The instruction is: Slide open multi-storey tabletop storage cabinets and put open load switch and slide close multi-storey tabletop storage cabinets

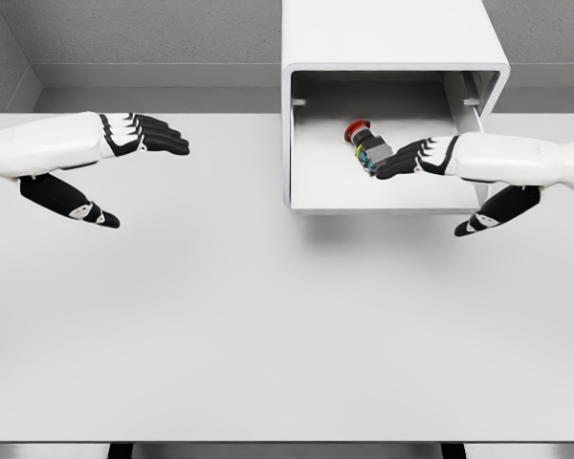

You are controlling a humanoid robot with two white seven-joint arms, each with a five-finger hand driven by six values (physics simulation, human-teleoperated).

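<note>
Nearest lies the white table point(268, 335), above which the left hand point(124, 143) hovers at the left side with fingers extended and thumb spread wide, holding nothing. Farther back at the right, the right hand point(430, 158) reaches into the pulled-out drawer point(311, 143), its fingertips touching the load switch point(368, 146), though whether they grip it cannot be told. The white storage cabinet point(387, 33) stands at the far edge.

White forearms; left hand point(124, 143), right hand point(430, 163) black-fingered, white knuckle patches.
</note>
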